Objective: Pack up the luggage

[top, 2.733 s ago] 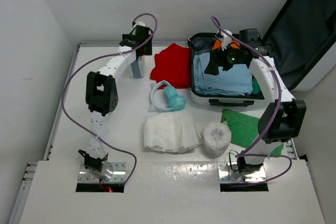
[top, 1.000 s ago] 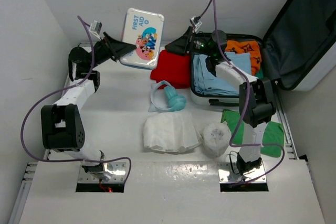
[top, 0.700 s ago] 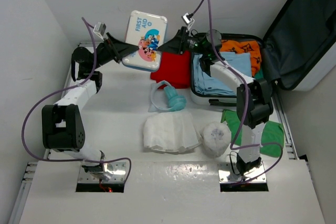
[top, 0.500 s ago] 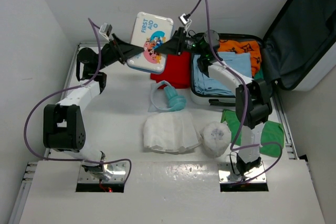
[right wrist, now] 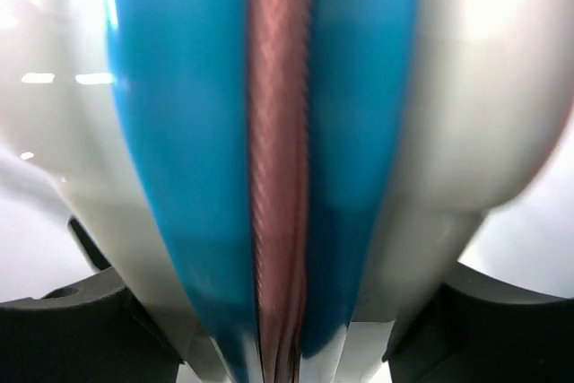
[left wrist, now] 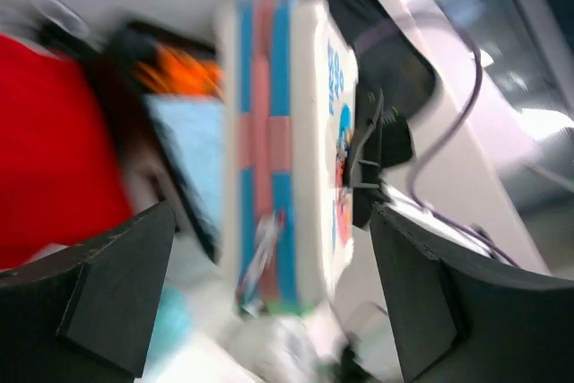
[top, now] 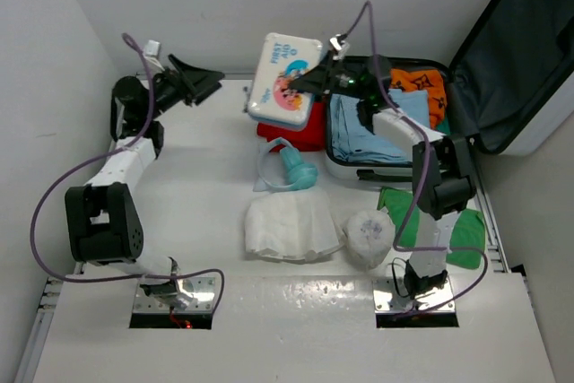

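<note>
- The luggage (top: 513,56), upper right, lies open and already holds clothes (top: 377,132).
- Right claw (top: 309,81) grips the First Aid box (top: 283,78); left claw (top: 218,83) is wide open, empty.
- Red cloth (top: 300,132) and green cloth (top: 408,211) remain unpacked on the desk (top: 197,186).

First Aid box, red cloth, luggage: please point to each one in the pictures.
First Aid box (top: 285,81), top external view, on its printed lid.
red cloth (top: 309,137), top external view, on its uncovered near edge.
luggage (top: 511,51), top external view, on its open lid's dark lining.
</note>
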You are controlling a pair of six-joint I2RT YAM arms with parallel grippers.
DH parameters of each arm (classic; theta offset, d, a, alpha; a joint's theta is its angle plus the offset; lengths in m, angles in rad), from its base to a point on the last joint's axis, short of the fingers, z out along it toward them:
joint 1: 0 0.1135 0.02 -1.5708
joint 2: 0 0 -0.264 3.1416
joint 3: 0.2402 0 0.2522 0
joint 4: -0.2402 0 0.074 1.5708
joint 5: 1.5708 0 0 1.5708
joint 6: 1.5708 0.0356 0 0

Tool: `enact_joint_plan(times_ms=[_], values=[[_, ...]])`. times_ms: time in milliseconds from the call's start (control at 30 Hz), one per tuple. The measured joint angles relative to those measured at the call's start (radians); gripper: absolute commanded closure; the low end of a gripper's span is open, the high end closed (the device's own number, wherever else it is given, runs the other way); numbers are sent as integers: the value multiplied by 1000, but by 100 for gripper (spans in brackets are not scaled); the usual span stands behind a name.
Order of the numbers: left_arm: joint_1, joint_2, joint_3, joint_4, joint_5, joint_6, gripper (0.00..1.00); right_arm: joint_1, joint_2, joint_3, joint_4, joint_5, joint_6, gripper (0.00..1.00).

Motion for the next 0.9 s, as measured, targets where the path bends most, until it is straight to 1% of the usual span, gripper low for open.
enact_joint_plan(times_ms=[100,200,267,367,467,600,833,900], values=[[92,-11,51,-113,-43,125,10,-176,-9,-21,-100,-24,-12,100],[117,-28,68,-164,-52,208,10,-352,-8,-3,-203,-46,-27,100],[117,-36,68,-188,-49,242,10,-460,6,55,-305,-76,-63,100],[116,-37,61,-211,-45,275,10,-552,67,201,-434,-130,-126,100],[116,-37,39,-215,-46,291,10,-566,80,214,-464,-127,-158,100],[117,-37,21,-229,-51,299,10,-534,82,138,-480,-66,-179,100],[124,-37,13,-230,-69,299,10,-436,97,-13,-532,204,-100,100],[127,-37,8,-235,-76,299,10,-418,77,-43,-539,264,-66,100]])
